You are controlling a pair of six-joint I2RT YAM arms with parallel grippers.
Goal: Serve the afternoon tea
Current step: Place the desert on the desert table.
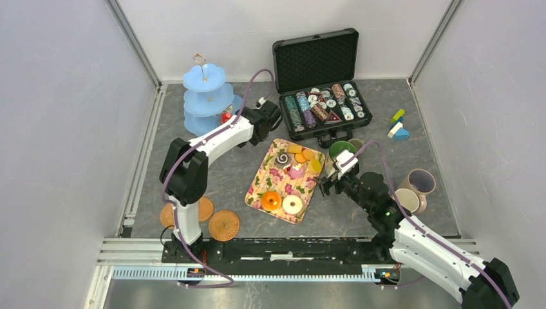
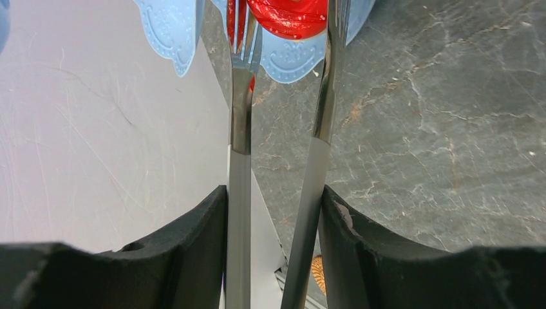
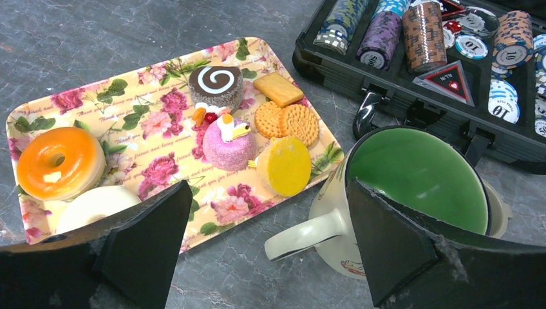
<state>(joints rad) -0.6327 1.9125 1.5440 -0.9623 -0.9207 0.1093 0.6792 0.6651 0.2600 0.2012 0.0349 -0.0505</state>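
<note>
Steel tongs (image 2: 239,161) are clamped between the left jaws, their long axis running straight ahead to a red treat (image 2: 290,16) that seems pinched at the tips. That treat is at the rim of the blue stand (image 2: 170,29), by its lowest tier; whether it touches the plate I cannot tell. The right jaws gape wide and hold nothing, beside the green-lined mug (image 3: 418,174) and the tray (image 3: 129,96), well apart from the stand. For the set-down, the left arm is the nearer.
</note>
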